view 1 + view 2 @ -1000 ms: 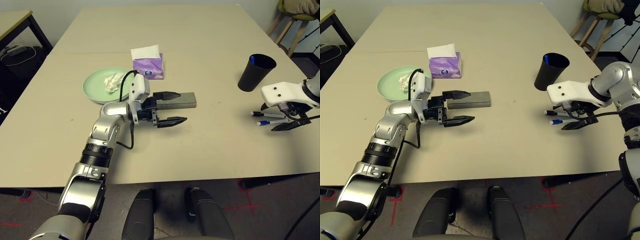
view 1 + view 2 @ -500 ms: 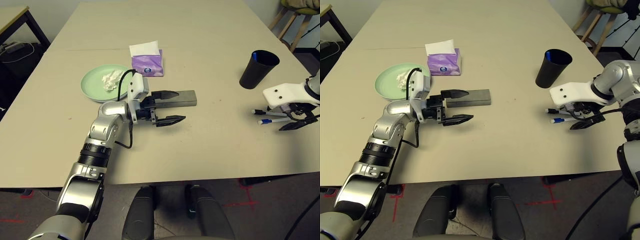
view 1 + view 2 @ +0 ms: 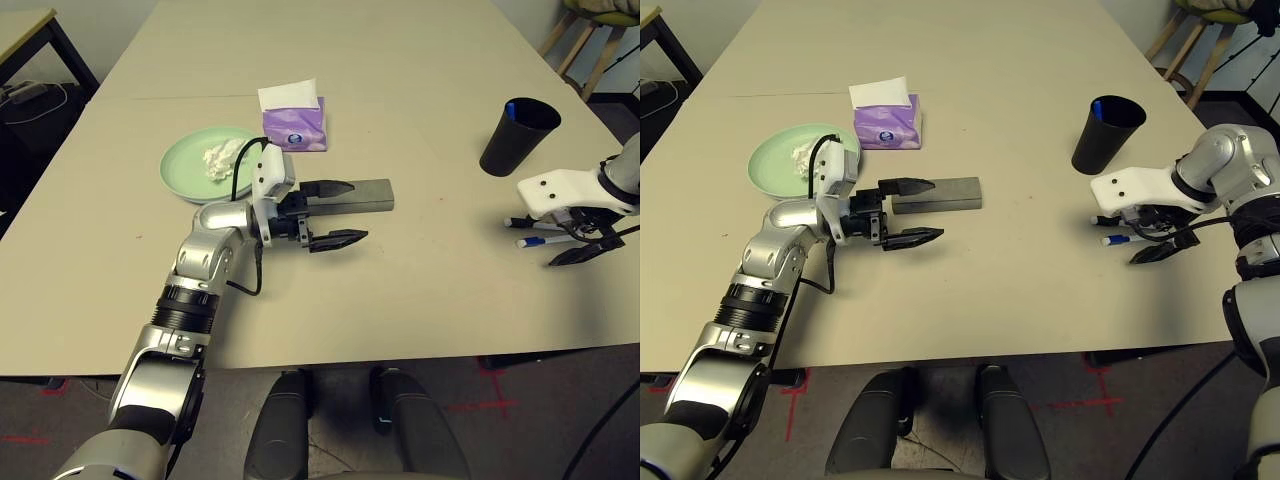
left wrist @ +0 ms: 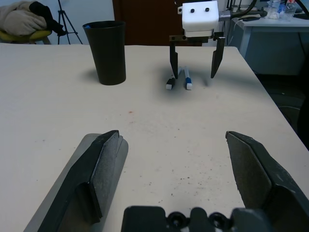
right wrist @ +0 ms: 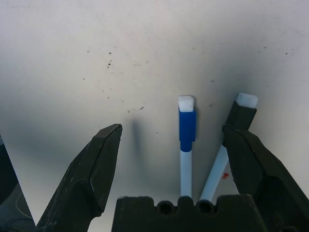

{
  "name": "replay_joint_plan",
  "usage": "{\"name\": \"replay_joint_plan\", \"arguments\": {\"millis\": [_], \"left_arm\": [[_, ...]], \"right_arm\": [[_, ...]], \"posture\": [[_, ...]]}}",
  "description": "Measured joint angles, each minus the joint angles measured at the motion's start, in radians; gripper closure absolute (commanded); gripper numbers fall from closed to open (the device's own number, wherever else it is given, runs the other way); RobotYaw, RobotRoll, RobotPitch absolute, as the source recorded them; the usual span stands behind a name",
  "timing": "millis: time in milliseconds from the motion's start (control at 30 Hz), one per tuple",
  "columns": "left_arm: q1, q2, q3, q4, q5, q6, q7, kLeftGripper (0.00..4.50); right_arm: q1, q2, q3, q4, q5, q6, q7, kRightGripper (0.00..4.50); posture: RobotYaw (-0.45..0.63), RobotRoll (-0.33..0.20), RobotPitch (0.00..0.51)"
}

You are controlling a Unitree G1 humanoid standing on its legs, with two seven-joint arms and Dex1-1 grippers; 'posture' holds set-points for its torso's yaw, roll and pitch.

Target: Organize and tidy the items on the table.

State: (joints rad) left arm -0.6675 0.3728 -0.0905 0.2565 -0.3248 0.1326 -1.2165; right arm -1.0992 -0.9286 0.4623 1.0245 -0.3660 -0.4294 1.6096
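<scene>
Two grippers are seen over the beige bench [image 3: 420, 110], both with fingers spread wide apart and nothing held between them. The left gripper [image 3: 332, 212] is pointed level across the bench, and one of its fingers [image 3: 330, 187] is seen over the near end of the grey glasses case [image 3: 365, 195], which is laid flat near the middle; whether the finger touches the case cannot be told. The right gripper [image 5: 174, 159] is pointed steeply down above two pens lying side by side: a blue-capped pen [image 5: 186, 140] is framed between its fingers, and a black-capped pen [image 5: 231, 140] is seen beside one finger [image 5: 253, 164]. A black cup [image 3: 514, 137] is stood upright just beyond the pens, with something blue showing at its rim. At the left side of the bench a green plate [image 3: 190, 165] is set, with a crumpled white tissue [image 3: 224, 160] lying on it. A purple tissue box [image 3: 293, 125], with a white sheet standing out of it, is placed just beside the plate, on its far right side.
</scene>
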Motion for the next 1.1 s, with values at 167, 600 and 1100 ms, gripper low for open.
{"name": "replay_joint_plan", "arguments": {"millis": [167,600,1100], "left_arm": [[-0.019,0.0,0.002,0.014,0.0,-0.007,0.0,0.02],[-0.028,0.0,0.003,0.043,0.001,-0.027,0.0,0.02],[-0.052,0.002,0.003,0.073,0.001,-0.042,0.0,0.02]], "right_arm": [[-0.014,0.0,0.008,0.002,0.012,-0.001,0.0,0.0],[-0.031,0.005,0.017,0.025,-0.013,-0.032,0.001,0.0],[-0.031,0.006,0.016,0.038,0.0,-0.039,0.001,0.0]], "posture": [[0.12,0.0,0.2],[0.12,0.0,0.187],[0.12,0.0,0.174]]}}
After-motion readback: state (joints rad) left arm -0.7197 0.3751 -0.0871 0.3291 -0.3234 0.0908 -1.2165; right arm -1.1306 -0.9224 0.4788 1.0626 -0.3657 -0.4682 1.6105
